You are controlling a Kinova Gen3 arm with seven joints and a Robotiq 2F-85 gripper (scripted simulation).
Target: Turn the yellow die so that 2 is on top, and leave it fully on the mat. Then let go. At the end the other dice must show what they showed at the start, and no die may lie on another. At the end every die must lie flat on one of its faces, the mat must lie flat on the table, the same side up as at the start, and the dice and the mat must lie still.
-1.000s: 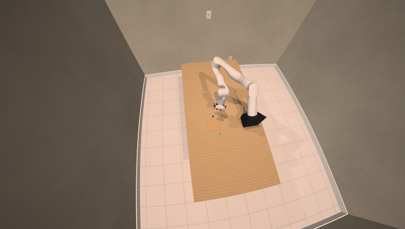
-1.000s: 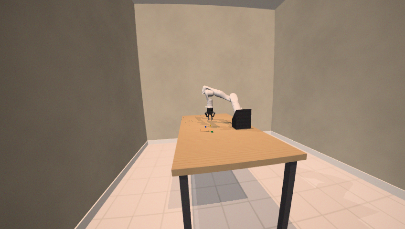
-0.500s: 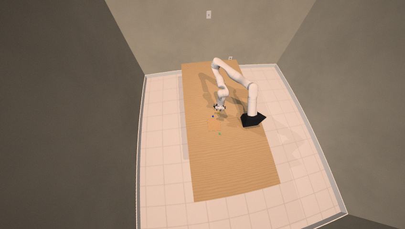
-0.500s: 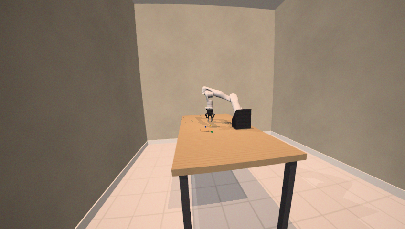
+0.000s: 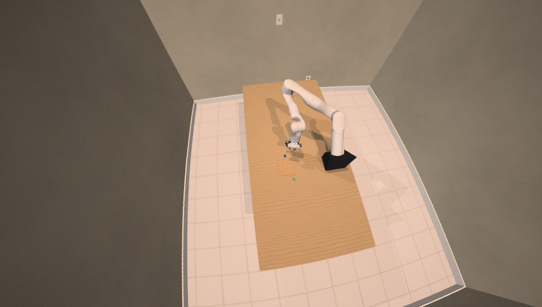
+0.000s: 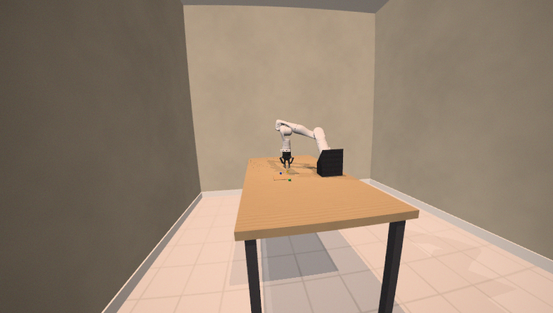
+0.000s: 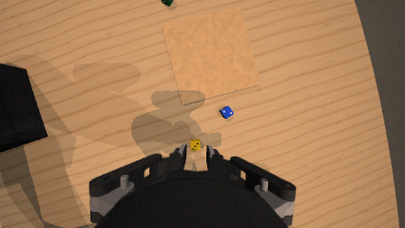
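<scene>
The yellow die [image 5: 291, 150] [image 6: 287, 171] [image 7: 195, 144] is on the table, off the mat; dark pips show, but its top number is too small to tell surely. My gripper [image 5: 292, 148] [image 6: 286, 167] [image 7: 196, 151] is partly open and empty, fingers pointing down. Its fingertips are close above the yellow die, which shows in the gap in the wrist view. The mat [image 5: 286, 167] [image 7: 211, 54] lies flat. The blue die [image 5: 284, 155] [image 6: 280, 173] [image 7: 226, 112] is between the yellow die and the mat, a little to one side. The green die [image 5: 294, 179] [image 6: 289, 179] [image 7: 167, 2] is beyond the mat's far side.
The black robot base [image 5: 336, 160] [image 6: 330, 162] [image 7: 19, 109] stands at the table's right edge in the top and exterior views. The wooden table [image 5: 311, 224] [image 6: 310, 205] [image 7: 314, 142] bears the mat and dice. The arm's shadow falls across the table near the yellow die.
</scene>
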